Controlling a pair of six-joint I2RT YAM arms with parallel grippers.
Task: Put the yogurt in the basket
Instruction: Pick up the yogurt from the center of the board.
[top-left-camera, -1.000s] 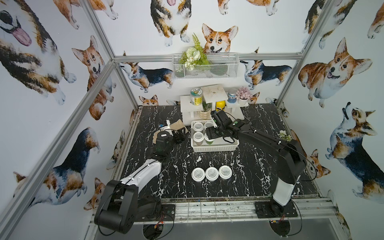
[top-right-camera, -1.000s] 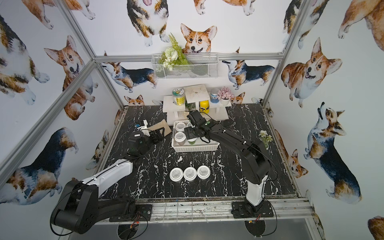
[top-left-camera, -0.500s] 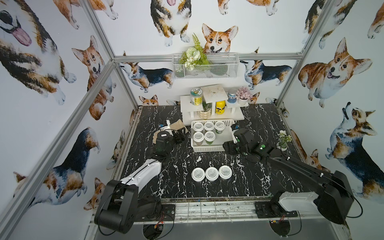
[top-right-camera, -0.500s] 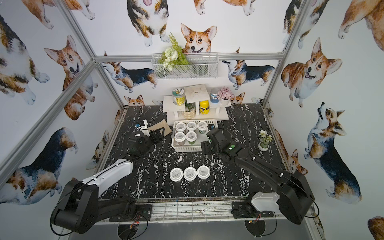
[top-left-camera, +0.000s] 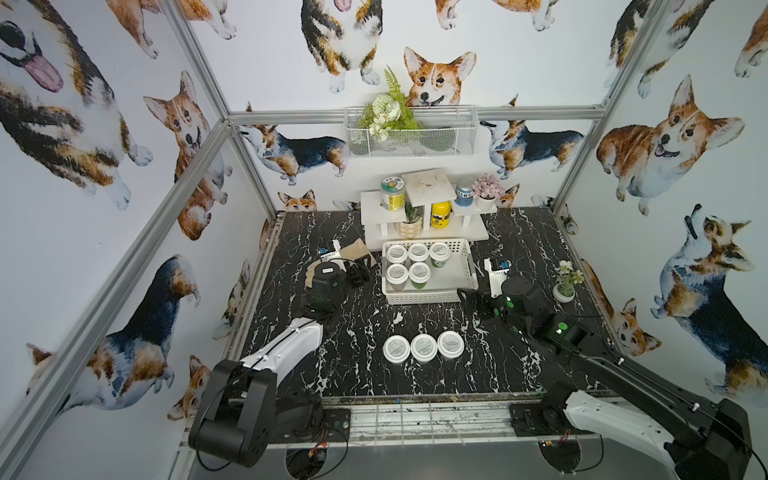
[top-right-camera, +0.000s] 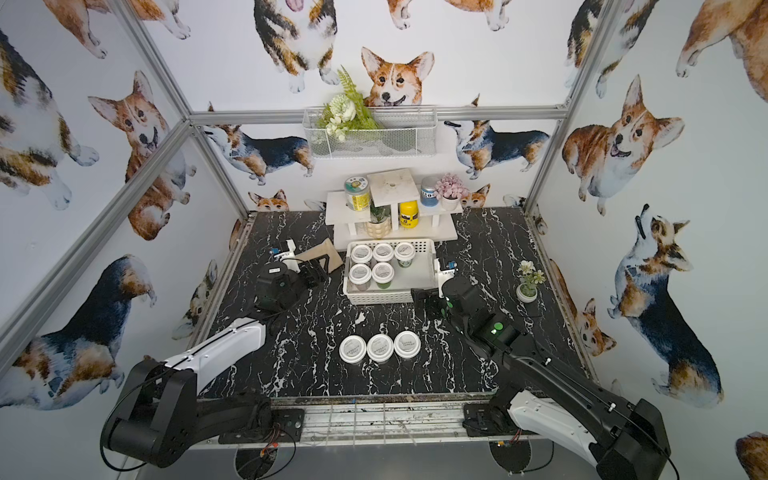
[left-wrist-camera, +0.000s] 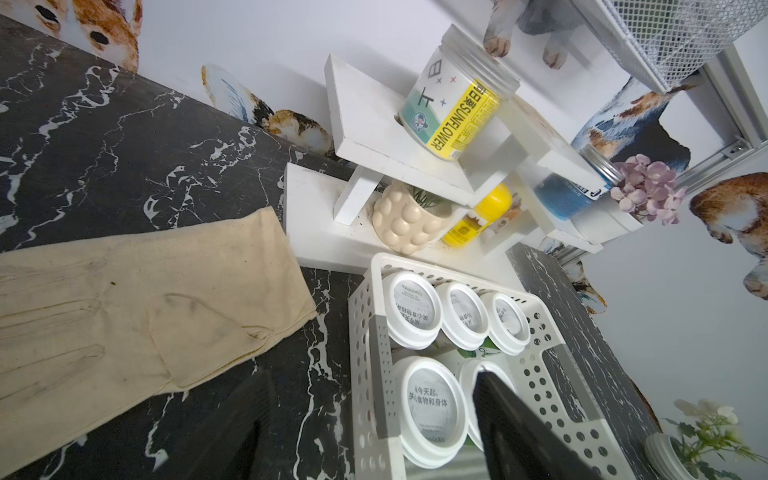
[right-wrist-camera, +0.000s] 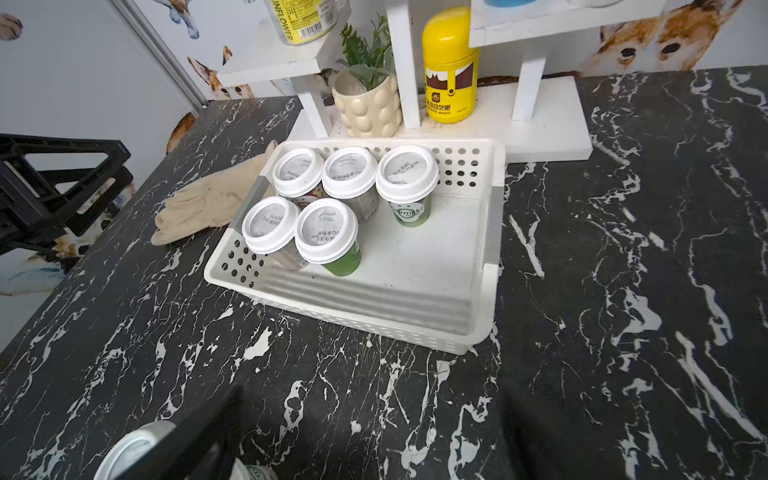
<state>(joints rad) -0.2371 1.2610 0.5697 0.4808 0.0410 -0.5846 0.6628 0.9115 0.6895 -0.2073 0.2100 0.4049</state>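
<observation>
With 5 yogurt jars (top-left-camera: 418, 272) standing in the basket (top-left-camera: 424, 296) and 3 loose jars (top-left-camera: 423, 348) touching in a row on the table (top-left-camera: 498, 365), the right gripper (top-left-camera: 471, 301) hangs wide open and empty near the basket, so a finger pushed between the packed lids may topple a neighbour.

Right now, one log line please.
white perforated plastic basket: five white-lidded clear yogurt jars | black marble table: three jars | right pincer: open, empty
</observation>
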